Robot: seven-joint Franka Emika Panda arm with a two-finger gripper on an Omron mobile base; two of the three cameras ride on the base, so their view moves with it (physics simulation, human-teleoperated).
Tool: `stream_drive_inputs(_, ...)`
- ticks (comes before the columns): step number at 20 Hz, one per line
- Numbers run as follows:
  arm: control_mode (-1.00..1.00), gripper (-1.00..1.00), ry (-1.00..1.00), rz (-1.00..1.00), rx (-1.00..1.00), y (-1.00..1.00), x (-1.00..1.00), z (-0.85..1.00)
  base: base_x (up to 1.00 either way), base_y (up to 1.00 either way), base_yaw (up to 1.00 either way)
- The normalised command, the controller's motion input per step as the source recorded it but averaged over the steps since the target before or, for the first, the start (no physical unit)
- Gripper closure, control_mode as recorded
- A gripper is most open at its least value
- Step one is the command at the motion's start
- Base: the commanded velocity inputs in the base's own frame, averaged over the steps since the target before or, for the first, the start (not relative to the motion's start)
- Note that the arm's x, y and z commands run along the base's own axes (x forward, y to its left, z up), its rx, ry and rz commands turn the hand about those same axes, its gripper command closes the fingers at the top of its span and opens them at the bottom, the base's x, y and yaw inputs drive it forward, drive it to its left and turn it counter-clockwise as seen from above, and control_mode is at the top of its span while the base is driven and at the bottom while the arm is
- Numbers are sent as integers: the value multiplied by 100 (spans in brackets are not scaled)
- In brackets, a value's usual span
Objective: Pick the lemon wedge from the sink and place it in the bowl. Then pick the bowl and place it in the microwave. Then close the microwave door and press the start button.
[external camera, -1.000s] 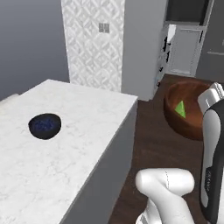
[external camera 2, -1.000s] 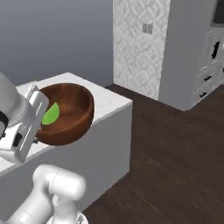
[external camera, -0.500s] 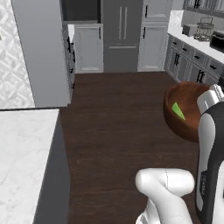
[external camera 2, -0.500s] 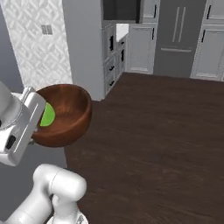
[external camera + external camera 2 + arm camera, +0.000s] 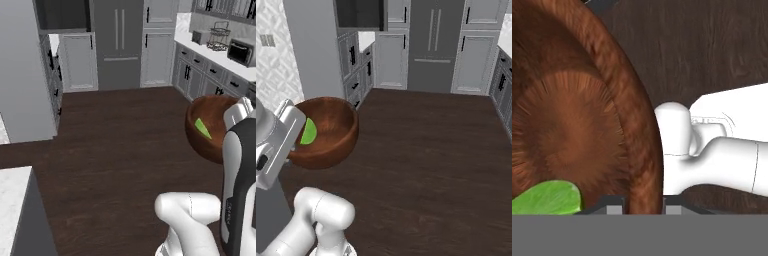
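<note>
Risk: my tool (image 5: 643, 202) pinches only the bowl (image 5: 326, 131) by its rim, 1 finger (image 5: 614, 204) inside the wall, 1 outside, high above dark wood floor (image 5: 421, 160). Any jolt could tip it and spill the lemon wedge (image 5: 202, 128). Bowl glossy red-brown; wedge small, bright green, lying inside.

Raised arm's tool (image 5: 643, 202) clamped on bowl (image 5: 572, 115) rim.
</note>
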Motion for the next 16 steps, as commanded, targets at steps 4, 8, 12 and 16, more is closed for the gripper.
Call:
stream_drive_inputs(4,100,100,0,0,0,0,0,0,100,-54,10)
stream_drive_inputs(8,100,100,0,0,0,0,0,0,100,-87,20)
stream_drive_inputs(12,100,100,0,0,0,0,0,0,100,-100,23)
stream_drive_inputs(16,100,100,0,0,0,0,0,0,100,-100,22)
